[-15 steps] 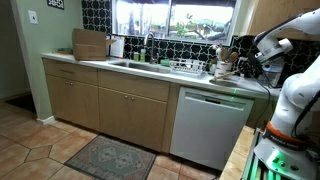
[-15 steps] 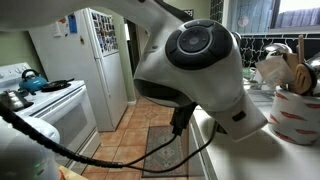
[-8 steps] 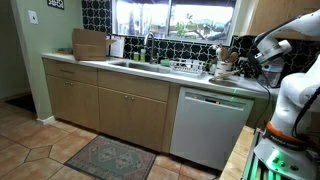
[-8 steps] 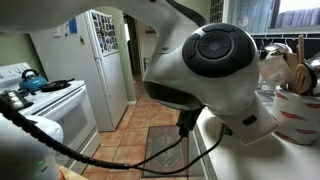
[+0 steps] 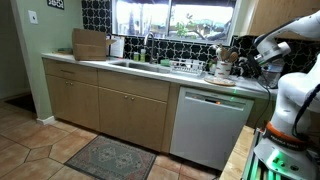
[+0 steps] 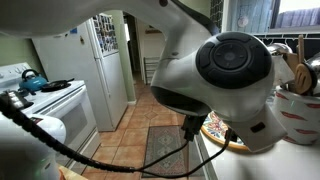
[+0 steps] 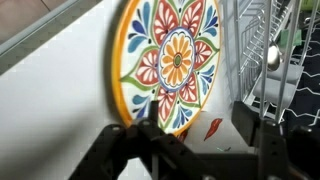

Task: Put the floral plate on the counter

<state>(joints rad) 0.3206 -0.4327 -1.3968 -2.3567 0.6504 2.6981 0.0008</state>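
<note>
One floral plate [image 7: 172, 62] beside the rack [image 7: 268, 45]

Daylight reaches you through the wide window [image 5: 175, 20], which is framed by dark patterned tiles [image 5: 96, 12]. Light wood cabinets [image 5: 105, 100] and a white dishwasher [image 5: 208, 125] stand on a reddish tile floor [image 5: 30, 140] with a small rug [image 5: 110, 157]. The side wall [image 5: 18, 55] looks pale green, though it's dim there. In an exterior view you see a white fridge [image 6: 105, 65] beside a white stove [image 6: 45, 105].
</note>
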